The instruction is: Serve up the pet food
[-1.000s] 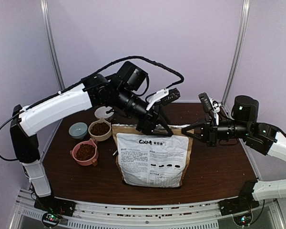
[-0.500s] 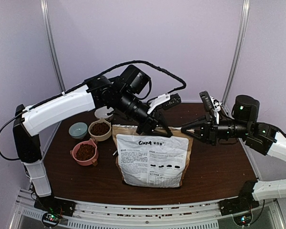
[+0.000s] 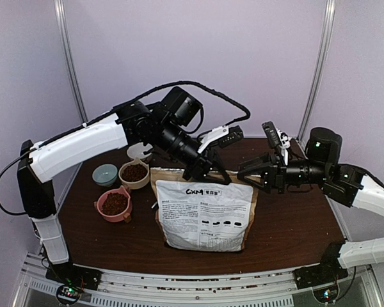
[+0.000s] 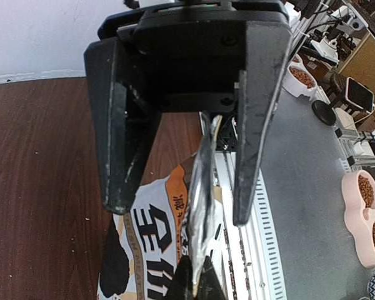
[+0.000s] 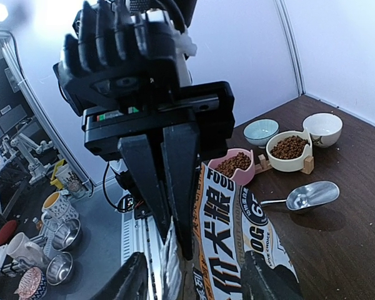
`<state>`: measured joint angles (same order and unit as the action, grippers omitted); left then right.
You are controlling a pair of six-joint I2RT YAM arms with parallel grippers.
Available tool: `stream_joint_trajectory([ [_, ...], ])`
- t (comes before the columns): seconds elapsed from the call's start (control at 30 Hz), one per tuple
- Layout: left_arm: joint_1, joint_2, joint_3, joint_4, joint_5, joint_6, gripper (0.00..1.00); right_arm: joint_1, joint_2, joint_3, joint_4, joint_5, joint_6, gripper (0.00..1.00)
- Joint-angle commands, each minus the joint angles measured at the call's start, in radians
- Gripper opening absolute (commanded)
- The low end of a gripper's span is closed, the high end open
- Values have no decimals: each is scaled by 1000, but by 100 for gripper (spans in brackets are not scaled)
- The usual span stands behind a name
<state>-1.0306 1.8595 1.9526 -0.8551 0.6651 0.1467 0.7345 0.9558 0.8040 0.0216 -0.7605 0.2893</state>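
The printed foil bag (image 3: 205, 214) stands upright mid-table. My left gripper (image 3: 201, 171) is shut on its top edge; in the left wrist view my own fingertips (image 4: 197, 281) pinch the silver lip. My right gripper (image 3: 245, 174) stands open at the bag's top right corner, with its jaws either side of the edge (image 5: 200, 281) and not pinching it. The pet food shows as brown kibble in a pink bowl (image 3: 114, 203) and a cream bowl (image 3: 134, 173), both left of the bag. The bag's contents are hidden.
An empty pale blue bowl (image 3: 105, 173) and a white bowl (image 3: 139, 151) sit behind the filled ones. A metal scoop (image 5: 312, 195) lies on the brown table (image 3: 294, 230) between the bowls and the bag. Frame posts stand at the back corners.
My left gripper has closed on the bag's top edge. My right gripper, shut on the bag's corner a second ago, has opened.
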Motion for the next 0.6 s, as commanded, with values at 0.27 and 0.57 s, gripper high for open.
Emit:
stream_joint_trajectory([
  [0.27, -3, -1, 37, 40, 5, -12, 0, 8, 24, -12, 25, -16, -7, 36],
  [0.57, -3, -13, 30, 44, -3, -14, 0, 8, 6, -15, -17, 9, -34, 0],
])
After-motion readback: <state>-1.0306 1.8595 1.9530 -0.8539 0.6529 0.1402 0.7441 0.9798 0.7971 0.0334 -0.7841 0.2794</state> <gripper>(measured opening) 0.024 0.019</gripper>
